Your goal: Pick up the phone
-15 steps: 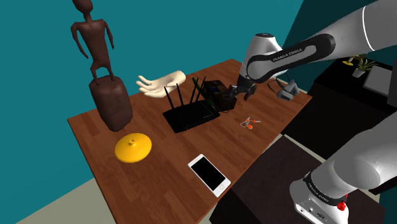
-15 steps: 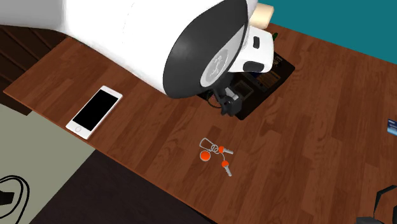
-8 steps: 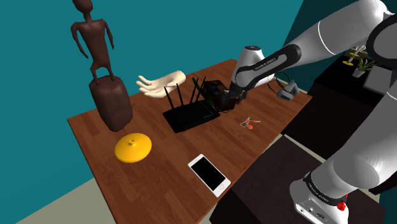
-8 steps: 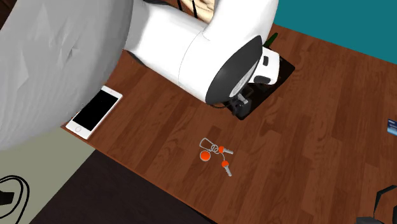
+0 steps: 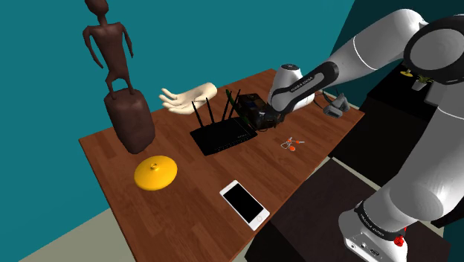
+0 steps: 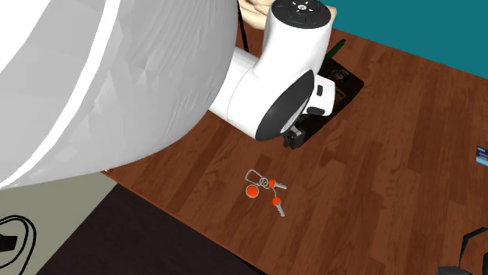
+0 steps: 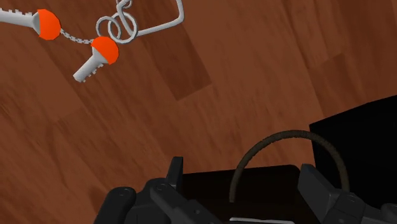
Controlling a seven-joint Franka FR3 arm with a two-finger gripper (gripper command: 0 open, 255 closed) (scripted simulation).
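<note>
Wooden table (image 5: 189, 190) holds the phone (image 5: 244, 203) at its near edge, well apart from the end effector (image 7: 243, 168), jaws seemingly apart.

The white, dark-jointed arm (image 5: 358, 53) stretches out bent — its all-black two-finger gripper (image 7: 245, 174) hangs low, fingers (image 7: 174, 173) apart.

Phone (image 5: 245, 204) flat on table (image 5: 186, 182)
</note>
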